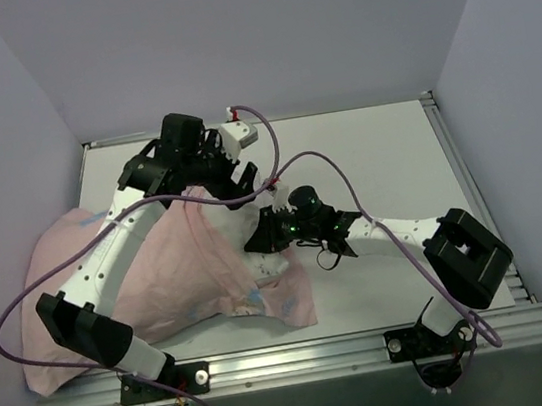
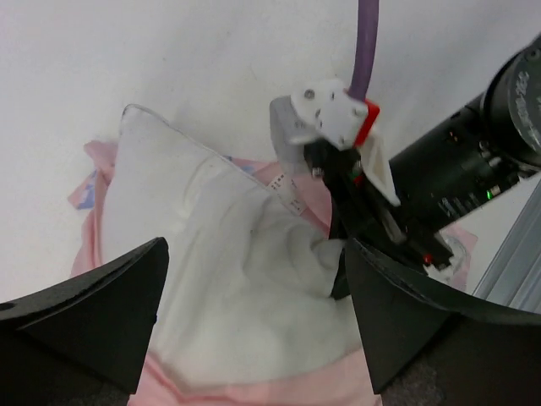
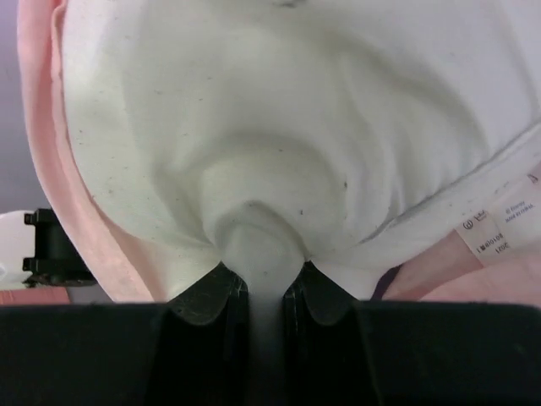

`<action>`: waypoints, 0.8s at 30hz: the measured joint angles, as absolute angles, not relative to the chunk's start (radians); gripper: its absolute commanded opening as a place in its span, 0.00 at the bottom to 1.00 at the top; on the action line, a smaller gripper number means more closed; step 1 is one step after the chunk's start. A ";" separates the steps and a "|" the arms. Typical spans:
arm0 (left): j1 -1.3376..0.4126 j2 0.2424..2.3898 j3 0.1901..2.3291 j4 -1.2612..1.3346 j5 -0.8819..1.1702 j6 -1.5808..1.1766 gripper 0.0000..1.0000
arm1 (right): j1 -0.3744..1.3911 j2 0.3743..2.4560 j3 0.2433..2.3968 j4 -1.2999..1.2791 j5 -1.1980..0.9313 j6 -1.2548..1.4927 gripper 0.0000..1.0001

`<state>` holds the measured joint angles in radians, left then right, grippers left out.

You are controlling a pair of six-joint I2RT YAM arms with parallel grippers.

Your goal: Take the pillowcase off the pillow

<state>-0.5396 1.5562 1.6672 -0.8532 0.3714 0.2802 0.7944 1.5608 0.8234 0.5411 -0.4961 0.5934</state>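
Observation:
The pillowcase (image 1: 161, 279) lies pink side out at the table's left, bunched around the pillow (image 1: 236, 218), whose white end sticks out to the right. My right gripper (image 1: 263, 234) is shut on a pinched fold of the pillow (image 3: 254, 152), with the jaws close together around white fabric (image 3: 266, 279). The pillow's tag (image 3: 499, 228) hangs at the right, and the pink pillowcase (image 3: 51, 169) shows at the left. My left gripper (image 2: 254, 292) is open, its fingers (image 2: 110, 313) wide apart just above the exposed pillow (image 2: 211, 254). The pillowcase edge (image 2: 279, 385) lies below it.
The white table (image 1: 376, 158) extends to the right and back. An aluminium rail (image 1: 322, 352) runs along the near edge and another rail (image 1: 458, 167) along the right side. Purple cables (image 1: 350, 187) loop over the arms. Grey walls enclose the table.

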 measured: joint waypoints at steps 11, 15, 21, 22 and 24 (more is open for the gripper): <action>0.130 1.163 1.454 -1.165 0.214 0.585 0.94 | 0.649 1.546 0.687 0.717 -0.499 0.808 0.00; 0.192 1.003 1.143 -1.239 0.100 0.707 0.68 | 0.648 1.515 0.665 0.723 -0.477 0.826 0.00; 0.160 1.235 1.015 -1.089 -0.007 0.746 0.02 | 0.664 1.386 0.596 0.662 -0.448 0.833 0.00; 0.138 1.287 1.032 -1.051 -0.020 0.735 0.02 | 0.676 1.356 0.588 0.643 -0.439 0.834 0.00; 0.061 1.374 1.086 -0.981 -0.065 0.717 0.02 | 0.708 1.292 0.570 0.607 -0.398 0.839 0.00</action>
